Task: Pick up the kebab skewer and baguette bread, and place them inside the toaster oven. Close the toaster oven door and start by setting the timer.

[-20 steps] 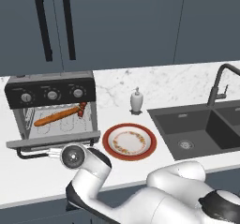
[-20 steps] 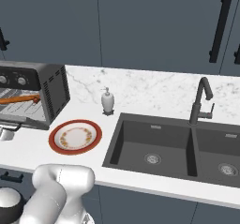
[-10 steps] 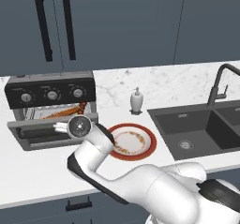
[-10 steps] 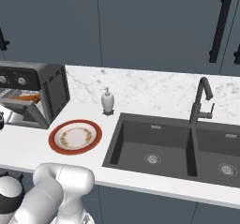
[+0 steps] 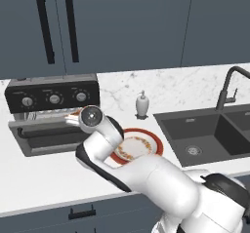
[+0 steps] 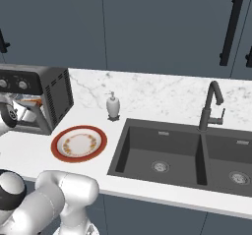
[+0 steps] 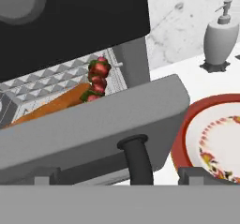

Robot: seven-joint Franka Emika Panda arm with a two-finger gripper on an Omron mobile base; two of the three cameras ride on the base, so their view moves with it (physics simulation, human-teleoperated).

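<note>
The toaster oven stands at the counter's left end, its black knob panel across the top of the hand view. Inside on the wire rack lie the orange-brown baguette bread and the kebab skewer with its red and green chunks. The toaster oven door is tilted about halfway up, and over its rim the rack still shows. My gripper is open at the door's front edge, a fingertip on either side of the black handle post. The fingers show to the left of my white wrist in the left base camera.
A red-rimmed plate lies bare just right of the oven, close under my forearm. A soap dispenser stands behind it by the wall. The dark double sink with its faucet fills the right side.
The door has swung from lying flat to about halfway up. My hand rose with it, from low in front of the oven to the level of the opening.
</note>
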